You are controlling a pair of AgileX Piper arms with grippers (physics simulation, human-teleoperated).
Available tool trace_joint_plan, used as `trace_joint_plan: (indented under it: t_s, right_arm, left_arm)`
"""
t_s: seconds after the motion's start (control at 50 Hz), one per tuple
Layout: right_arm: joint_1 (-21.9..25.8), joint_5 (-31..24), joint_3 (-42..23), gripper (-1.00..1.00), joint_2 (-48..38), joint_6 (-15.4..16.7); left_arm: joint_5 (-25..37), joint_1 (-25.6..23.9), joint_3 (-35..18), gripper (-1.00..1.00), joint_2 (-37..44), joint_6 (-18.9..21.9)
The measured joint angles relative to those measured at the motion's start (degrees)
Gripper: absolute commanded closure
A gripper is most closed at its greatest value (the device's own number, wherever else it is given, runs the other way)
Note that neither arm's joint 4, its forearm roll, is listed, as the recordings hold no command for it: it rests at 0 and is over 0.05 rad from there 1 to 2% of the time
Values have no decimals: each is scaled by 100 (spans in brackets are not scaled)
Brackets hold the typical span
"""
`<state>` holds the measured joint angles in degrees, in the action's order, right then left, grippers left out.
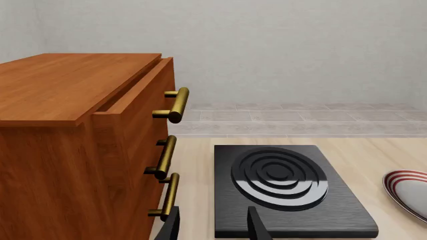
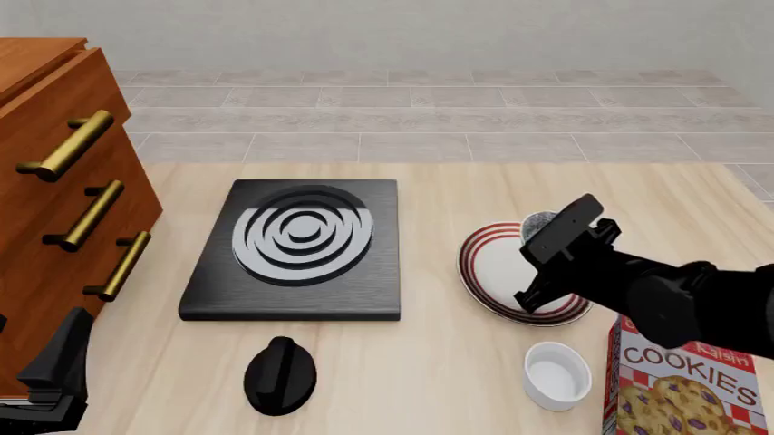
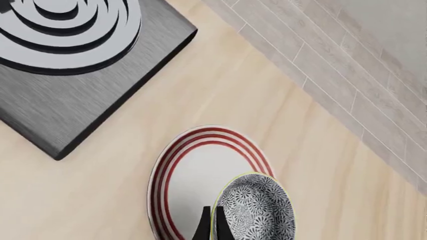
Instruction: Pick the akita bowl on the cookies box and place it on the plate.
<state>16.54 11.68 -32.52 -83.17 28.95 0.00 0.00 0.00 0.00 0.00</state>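
Note:
The akita bowl, white inside with a dark net pattern, is over the far right part of the plate, a white plate with red rings. My right gripper is shut on the bowl's rim, one finger inside and one outside. I cannot tell whether the bowl touches the plate. In the front view the right arm hides most of the bowl above the plate. The cookies box lies at the near right with nothing on it. My left gripper is open and empty at the near left, by the cabinet.
A black square stove with grey rings sits left of the plate, with a black knob in front of it. A plain white small bowl stands beside the cookies box. A wooden drawer cabinet with brass handles fills the left edge.

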Motion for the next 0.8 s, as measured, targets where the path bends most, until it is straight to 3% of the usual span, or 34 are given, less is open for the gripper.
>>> trace_joint_plan:
  t_s: [0.8]
  right_arm:
    - [22, 94, -274, 100, -452, 57]
  left_arm:
    - [0, 0, 0, -100, 0, 0]
